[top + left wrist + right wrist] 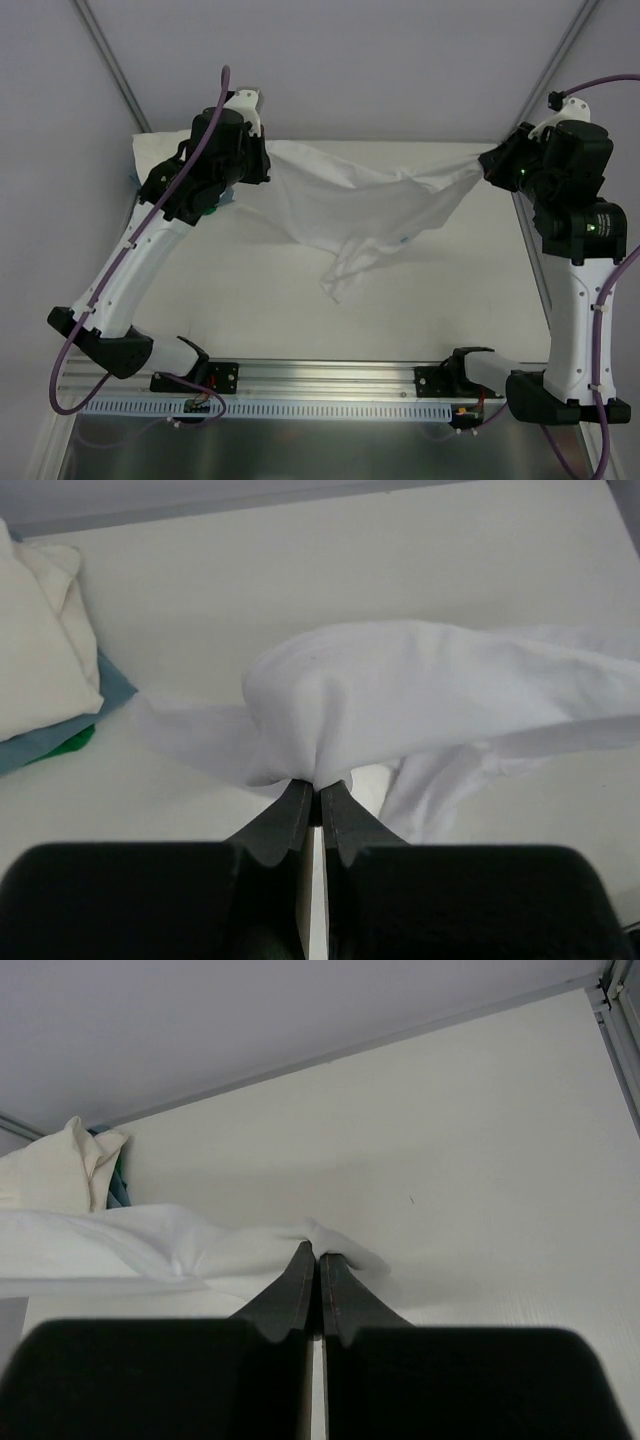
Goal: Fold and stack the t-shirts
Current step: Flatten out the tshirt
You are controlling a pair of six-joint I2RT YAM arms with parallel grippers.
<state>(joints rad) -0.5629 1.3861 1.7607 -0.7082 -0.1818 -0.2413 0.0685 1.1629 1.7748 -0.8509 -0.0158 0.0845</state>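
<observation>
Bench [250, 300]: wide, white.
Shirt [340, 215]: up in air over bench middle, pulled between both arms, low part sagged down. Not folded yet.
Pile [40, 650]: looked like folded shirts, back left corner, so some likely done.
Blue thing [112, 692]: under pile.
Left jaws, right jaws: each clamped on one shirt end.
Left to do: lay flat, fold, stack.

The pinched edges of the thin white cloth t-shirt [420, 690] are hidden between the pressed-together fingers of the left end effector [318, 798] and the right end effector [316, 1258]. The t-shirt runs off the right edge of the left wrist view and the left edge of the right wrist view. The folded cream-white cloth stack [40, 650], cut by the frame edge, covers most of the flat teal-blue item [115, 692]. The small green patch [65, 742] beneath cannot be identified.
</observation>
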